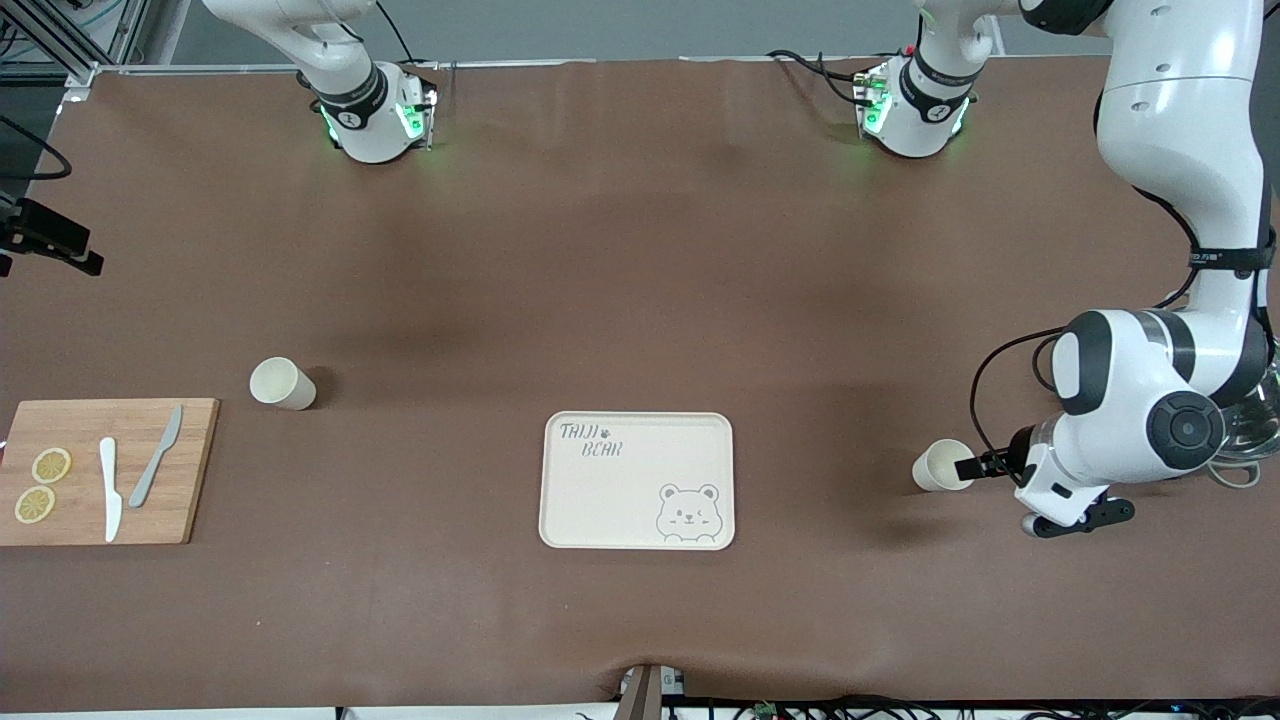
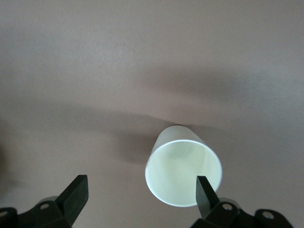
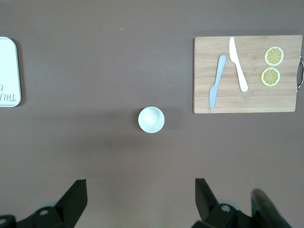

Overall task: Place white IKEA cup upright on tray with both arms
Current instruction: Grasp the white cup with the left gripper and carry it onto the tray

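Note:
A white cup (image 1: 940, 466) (image 2: 183, 171) stands upright at the left arm's end of the table, its mouth facing up toward my left gripper (image 1: 980, 468) (image 2: 141, 185). That gripper is low and open, with one fingertip (image 2: 207, 192) right at the cup's rim and nothing held. A second white cup (image 1: 282, 383) (image 3: 151, 119) stands upright toward the right arm's end. My right gripper (image 3: 141, 187) hangs open and empty high over the table, on the robot bases' side of that cup; it shows at the left edge of the front view. The cream bear tray (image 1: 560, 500) (image 3: 9, 66) lies mid-table with nothing on it.
A wooden cutting board (image 1: 190, 470) (image 3: 247, 102) with two knives and two lemon slices lies at the right arm's end, nearer the front camera than the second cup. A metal pot with a glass lid (image 1: 1250, 430) sits under the left arm's elbow.

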`<state>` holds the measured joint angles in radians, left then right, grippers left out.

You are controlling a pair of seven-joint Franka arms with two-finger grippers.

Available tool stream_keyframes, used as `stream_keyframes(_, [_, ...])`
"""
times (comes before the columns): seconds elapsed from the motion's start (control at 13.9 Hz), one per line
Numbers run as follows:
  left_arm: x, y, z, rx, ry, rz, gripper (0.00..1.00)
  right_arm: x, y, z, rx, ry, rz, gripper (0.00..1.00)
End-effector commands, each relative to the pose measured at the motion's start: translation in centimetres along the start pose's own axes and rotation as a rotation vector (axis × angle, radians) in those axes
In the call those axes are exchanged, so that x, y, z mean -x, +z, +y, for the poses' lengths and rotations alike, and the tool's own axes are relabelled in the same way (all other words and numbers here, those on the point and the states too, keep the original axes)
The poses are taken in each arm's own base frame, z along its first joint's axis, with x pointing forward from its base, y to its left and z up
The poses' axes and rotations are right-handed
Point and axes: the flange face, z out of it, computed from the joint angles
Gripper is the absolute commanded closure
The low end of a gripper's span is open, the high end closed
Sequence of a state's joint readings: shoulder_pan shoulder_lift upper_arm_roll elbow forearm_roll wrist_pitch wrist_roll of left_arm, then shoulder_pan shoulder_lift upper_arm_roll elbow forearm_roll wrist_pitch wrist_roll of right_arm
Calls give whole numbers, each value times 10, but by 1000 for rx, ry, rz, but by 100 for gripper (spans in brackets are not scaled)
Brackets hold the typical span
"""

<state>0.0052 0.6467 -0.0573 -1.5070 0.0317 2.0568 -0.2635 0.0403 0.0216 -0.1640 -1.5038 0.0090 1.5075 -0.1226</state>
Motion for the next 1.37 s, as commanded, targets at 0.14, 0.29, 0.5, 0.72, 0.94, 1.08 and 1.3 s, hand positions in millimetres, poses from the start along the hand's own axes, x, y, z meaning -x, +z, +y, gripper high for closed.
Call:
stream_keyframes(0.14, [10,41,-6,4,-9,8,13,-9,-1,3,19,7,40,0])
stream_keyframes(0.29, [10,45,-3,3,-5,3,33,-10,0,2,19,5,40,0])
stream_keyframes(0.5, [12,48,3,2,4,0,94,-10,-1,3,19,7,40,0])
stream_keyframes(0.72, [14,47,14,0,22,2,100,-10,0,2,19,2,40,0])
stream_keyframes(0.94, [15,41,22,-1,50,10,100,-21,18,-1,28,-4,6,0])
stream_keyframes(1.08, [21,33,53,7,88,26,100,-22,20,2,21,5,7,0])
stream_keyframes(1.3, [34,11,119,24,166,70,100,-28,29,2,23,4,1,0])
